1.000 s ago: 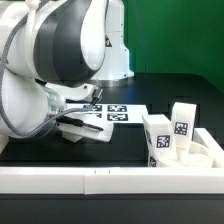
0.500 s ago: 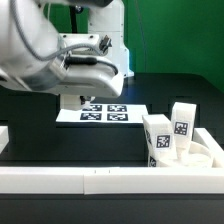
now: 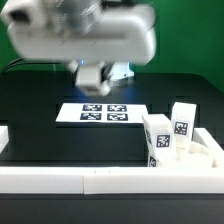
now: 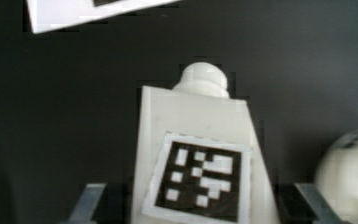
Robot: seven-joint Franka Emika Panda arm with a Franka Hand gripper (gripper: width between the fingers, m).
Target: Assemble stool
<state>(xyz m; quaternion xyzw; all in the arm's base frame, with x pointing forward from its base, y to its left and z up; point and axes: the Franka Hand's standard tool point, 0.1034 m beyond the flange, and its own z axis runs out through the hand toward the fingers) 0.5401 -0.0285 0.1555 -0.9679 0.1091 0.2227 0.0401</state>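
Two white stool legs (image 3: 157, 141) (image 3: 182, 124) with black-and-white tags stand at the exterior view's right, beside the round white seat (image 3: 206, 156). My gripper (image 3: 94, 78) is blurred and hangs high on the near side of the marker board (image 3: 101, 112), holding a tagged leg. In the wrist view a tagged leg (image 4: 201, 140) with a rounded peg is held between my two fingers (image 4: 96, 203). The black table shows on both sides of it. The gripper (image 4: 201, 208) is closed on the leg. A rounded white part (image 4: 355, 168) shows at the frame edge.
A long white border rail (image 3: 100, 178) runs along the front of the black table, with a short rail (image 3: 4, 138) at the exterior view's left. A corner of the marker board (image 4: 87, 12) shows in the wrist view.
My arm has risen from low over the table at the exterior view's left and swung toward the right. The gripper now hangs higher, on the near side of the marker board. The stool parts on the table have not moved.
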